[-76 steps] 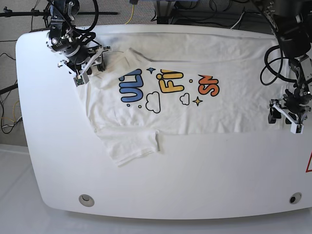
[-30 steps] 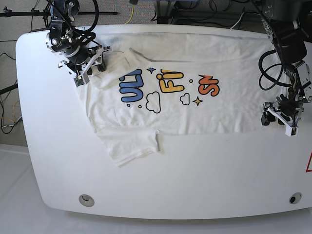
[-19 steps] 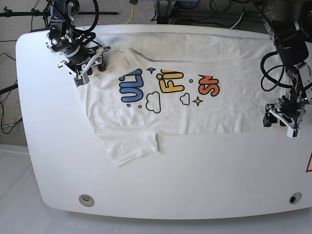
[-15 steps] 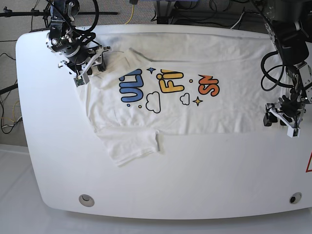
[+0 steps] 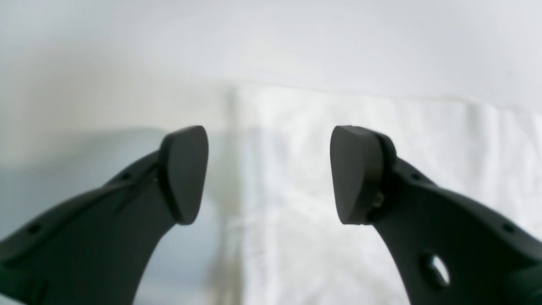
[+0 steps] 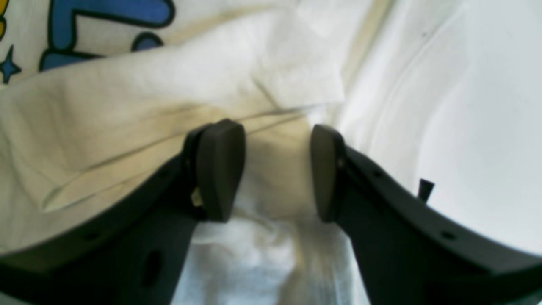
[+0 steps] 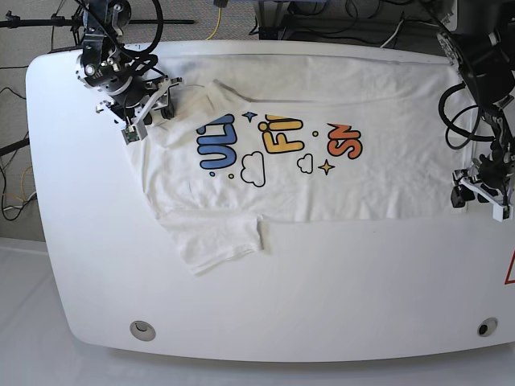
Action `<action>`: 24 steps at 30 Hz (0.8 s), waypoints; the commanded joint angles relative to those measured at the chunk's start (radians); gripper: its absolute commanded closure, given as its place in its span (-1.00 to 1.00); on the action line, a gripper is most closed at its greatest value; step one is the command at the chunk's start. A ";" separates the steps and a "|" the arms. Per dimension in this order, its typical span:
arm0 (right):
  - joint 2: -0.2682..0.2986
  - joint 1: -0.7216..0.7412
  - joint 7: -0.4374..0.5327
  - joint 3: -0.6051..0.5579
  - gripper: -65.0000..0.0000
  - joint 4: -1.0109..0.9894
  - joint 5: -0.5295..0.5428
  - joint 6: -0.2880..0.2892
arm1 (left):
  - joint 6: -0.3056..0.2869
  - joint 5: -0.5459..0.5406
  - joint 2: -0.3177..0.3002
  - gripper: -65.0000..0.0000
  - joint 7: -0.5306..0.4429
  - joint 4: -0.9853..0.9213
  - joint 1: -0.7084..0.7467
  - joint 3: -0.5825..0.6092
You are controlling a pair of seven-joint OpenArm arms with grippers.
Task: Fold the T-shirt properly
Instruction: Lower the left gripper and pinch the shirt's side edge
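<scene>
1 T-shirt (image 7: 273,161) lies spread across the white table (image 7: 88,265), print up, with 1 sleeve sticking out toward 6 o'clock at its lower left. 2 grippers work it. The right gripper (image 7: 149,108) sits at the shirt's 10 o'clock corner; in its wrist view its 2 fingers (image 6: 220,169) stand apart, straddling a raised fold of cloth. The left gripper (image 7: 481,193) hovers at the hem's 3 o'clock edge, its 2 pads (image 5: 184,173) spread wide, holding nothing.
</scene>
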 commanded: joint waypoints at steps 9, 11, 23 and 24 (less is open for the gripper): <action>0.010 0.042 -0.003 0.009 0.11 0.002 0.003 0.007 | 0.006 -0.002 -0.029 -0.28 -0.038 -0.002 -0.032 0.021; 0.010 0.045 -0.003 0.008 0.11 0.002 0.004 0.005 | 0.007 -0.003 -0.031 -0.29 -0.041 -0.007 -0.035 0.023; 0.010 0.027 0.006 0.005 0.10 0.011 0.006 0.006 | 0.003 -0.005 -0.040 -0.28 -0.052 -0.036 -0.052 0.017; 0.008 0.031 0.003 0.002 0.11 0.016 0.005 0.007 | 0.003 -0.005 -0.039 -0.28 -0.049 -0.023 -0.048 0.017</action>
